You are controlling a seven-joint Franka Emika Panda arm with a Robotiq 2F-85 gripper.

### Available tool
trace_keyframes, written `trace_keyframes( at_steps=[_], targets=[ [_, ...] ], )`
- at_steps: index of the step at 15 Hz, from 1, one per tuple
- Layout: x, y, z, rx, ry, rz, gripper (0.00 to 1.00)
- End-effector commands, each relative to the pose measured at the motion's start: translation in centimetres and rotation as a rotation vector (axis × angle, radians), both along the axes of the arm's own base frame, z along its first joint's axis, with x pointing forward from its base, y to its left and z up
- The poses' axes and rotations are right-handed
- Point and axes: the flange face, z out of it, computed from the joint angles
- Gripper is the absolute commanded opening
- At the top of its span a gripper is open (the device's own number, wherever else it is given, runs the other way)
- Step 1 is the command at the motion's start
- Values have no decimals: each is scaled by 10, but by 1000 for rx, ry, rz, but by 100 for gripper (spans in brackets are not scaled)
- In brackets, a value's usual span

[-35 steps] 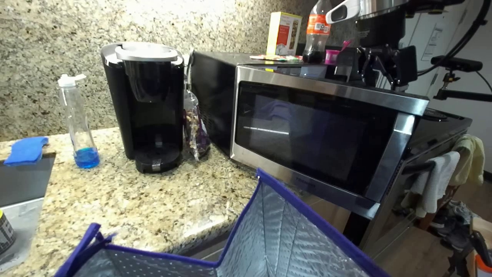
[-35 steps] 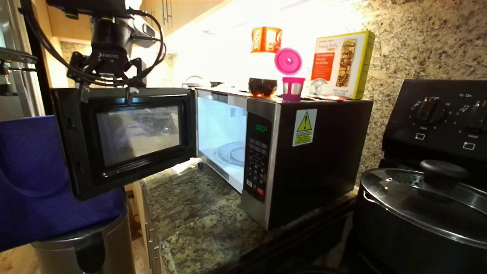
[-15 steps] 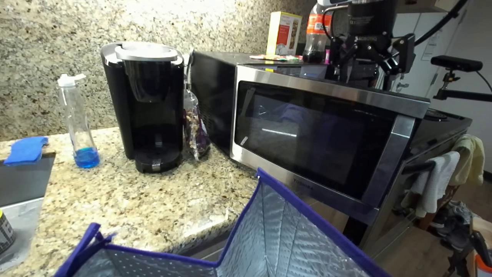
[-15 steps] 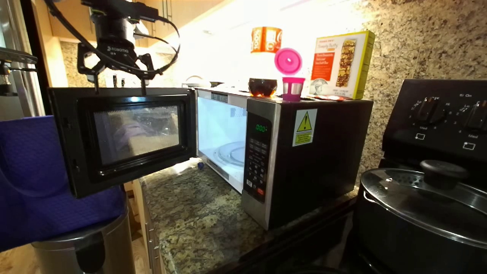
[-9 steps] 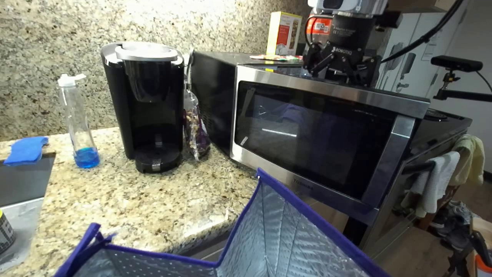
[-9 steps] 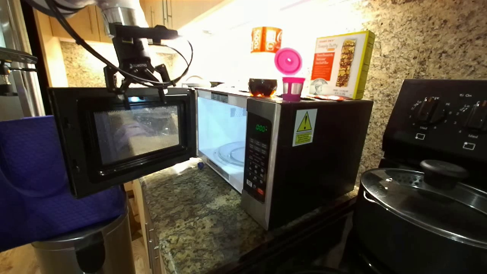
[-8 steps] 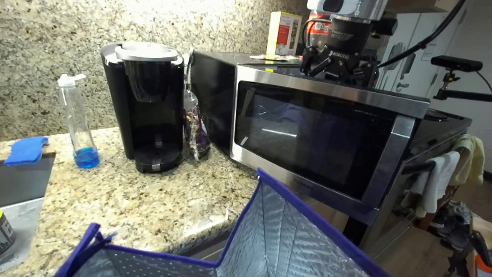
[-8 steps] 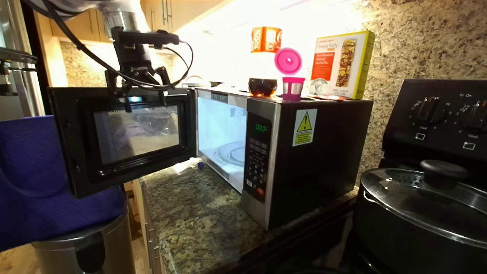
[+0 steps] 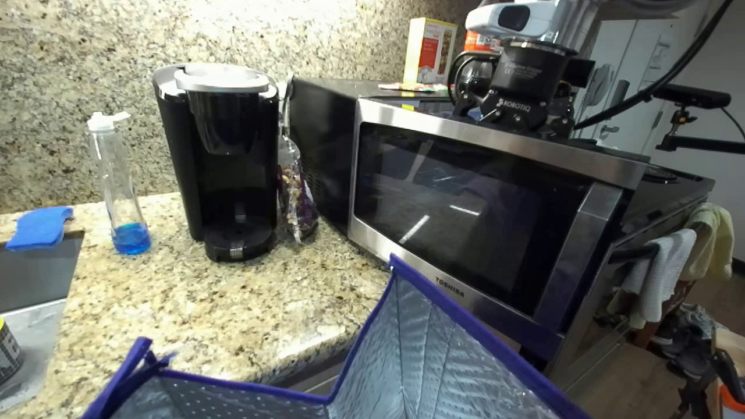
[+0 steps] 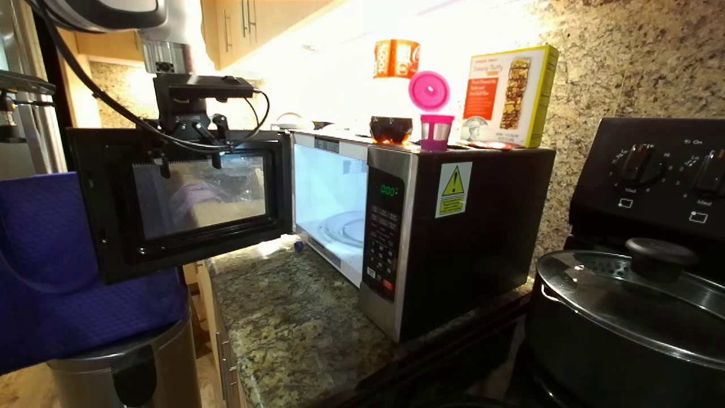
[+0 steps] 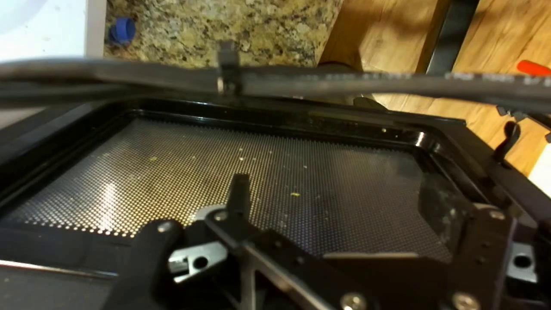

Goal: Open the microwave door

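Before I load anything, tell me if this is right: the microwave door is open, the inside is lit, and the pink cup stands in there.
Not quite: the pink cup stands on top of the microwave, not in it, as an exterior view shows. The door is open and the inside is lit.

Blurry cable (image 11: 310,84) in wrist view

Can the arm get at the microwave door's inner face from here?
Probably yes: the microwave door stands open and the open gripper hangs at its inner side, nothing visible between; only the black cable loops close by. Whether gripper and door touch is unclear.
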Motion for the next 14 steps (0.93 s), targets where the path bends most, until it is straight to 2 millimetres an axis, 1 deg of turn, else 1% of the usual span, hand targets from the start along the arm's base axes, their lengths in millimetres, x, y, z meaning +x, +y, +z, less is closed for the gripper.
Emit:
trace_keyframes(
  at_steps=[1, 3, 5, 8, 11, 14],
  targets=[
    [-11, 9, 4, 24, 17, 35, 100],
    [-12, 9, 3, -2, 30, 2, 100],
    [-9, 0, 3, -92, 21, -135, 100],
    [-12, -13, 5, -146, 37, -295, 100],
    [-27, -28, 3, -150, 104, -458, 100],
    [-47, -40, -3, -132, 171, -618, 100]
  ],
)
